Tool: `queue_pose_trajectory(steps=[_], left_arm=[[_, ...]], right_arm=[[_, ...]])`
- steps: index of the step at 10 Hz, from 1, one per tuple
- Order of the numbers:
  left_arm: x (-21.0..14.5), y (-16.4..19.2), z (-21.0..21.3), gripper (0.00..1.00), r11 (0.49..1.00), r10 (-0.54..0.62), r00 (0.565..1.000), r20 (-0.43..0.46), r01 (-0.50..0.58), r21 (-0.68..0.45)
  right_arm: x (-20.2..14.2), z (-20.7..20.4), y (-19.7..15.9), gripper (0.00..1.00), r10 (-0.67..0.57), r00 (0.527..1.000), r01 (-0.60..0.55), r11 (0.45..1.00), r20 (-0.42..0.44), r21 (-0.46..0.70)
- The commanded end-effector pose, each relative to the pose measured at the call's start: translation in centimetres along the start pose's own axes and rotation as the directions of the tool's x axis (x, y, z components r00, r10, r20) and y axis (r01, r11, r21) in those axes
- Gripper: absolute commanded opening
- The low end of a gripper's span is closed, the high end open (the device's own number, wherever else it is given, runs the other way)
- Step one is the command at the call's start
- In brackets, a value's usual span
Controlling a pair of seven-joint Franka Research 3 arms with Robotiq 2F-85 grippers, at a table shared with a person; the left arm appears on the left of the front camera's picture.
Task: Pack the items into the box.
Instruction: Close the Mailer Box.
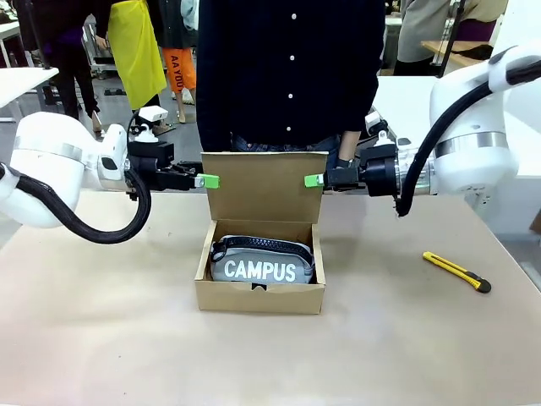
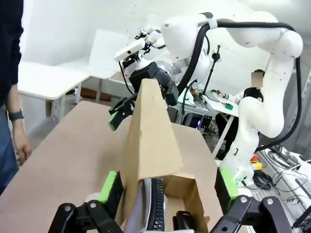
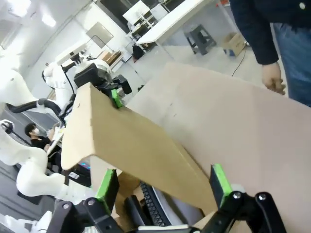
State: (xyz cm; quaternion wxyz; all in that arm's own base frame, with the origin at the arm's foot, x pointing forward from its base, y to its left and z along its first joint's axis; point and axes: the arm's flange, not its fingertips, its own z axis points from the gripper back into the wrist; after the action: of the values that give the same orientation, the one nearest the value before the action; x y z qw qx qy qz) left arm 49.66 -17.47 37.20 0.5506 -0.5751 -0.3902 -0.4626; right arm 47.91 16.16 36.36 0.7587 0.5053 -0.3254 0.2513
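The brown cardboard box (image 1: 259, 298) sits mid-table with its flap lid (image 1: 264, 186) standing upright. Inside lies the grey pouch (image 1: 260, 264) lettered "CAMPUS". In the left wrist view a small black thing (image 2: 182, 221), perhaps the stapler, lies in the box beside the pouch's zip (image 2: 158, 206). My left gripper (image 1: 203, 179) is at the lid's upper left corner, my right gripper (image 1: 314, 180) at its upper right corner. Both are open. In each wrist view the lid's edge rises between the spread green pads (image 2: 109, 187) (image 3: 219, 184), and I cannot tell whether they touch it.
A yellow-and-black utility knife (image 1: 456, 271) lies on the table to the right of the box. A person in a dark shirt (image 1: 287, 76) stands right behind the lid, one hand (image 3: 273, 77) hanging at the table's far edge.
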Motion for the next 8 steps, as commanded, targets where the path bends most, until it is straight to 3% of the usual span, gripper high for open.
queue_pose_trajectory(steps=[1,3,6,8], left_arm=[[-0.7,-1.2,0.2,1.0,0.999,-0.048,0.998,0.03,0.048,-0.021],[-1.4,-2.2,1.0,1.0,0.995,-0.09,0.996,0.015,0.09,-0.049],[-2.8,-2.8,2.0,1.0,0.992,-0.092,0.996,0.001,0.092,-0.087],[-2.6,-3.4,3.2,1.0,0.99,-0.109,0.994,0.021,0.111,-0.085]], right_arm=[[-1.6,-0.4,1.3,1.0,0.11,0.992,-0.107,0.993,0.055,-0.058],[-2.3,0.5,2.4,1.0,0.21,0.973,-0.205,0.977,0.092,-0.059],[-3.7,1.5,2.3,1.0,0.231,0.971,-0.233,0.972,0.062,0.015],[-4.8,3.7,1.9,1.0,0.225,0.973,-0.225,0.974,0.056,-0.004]])
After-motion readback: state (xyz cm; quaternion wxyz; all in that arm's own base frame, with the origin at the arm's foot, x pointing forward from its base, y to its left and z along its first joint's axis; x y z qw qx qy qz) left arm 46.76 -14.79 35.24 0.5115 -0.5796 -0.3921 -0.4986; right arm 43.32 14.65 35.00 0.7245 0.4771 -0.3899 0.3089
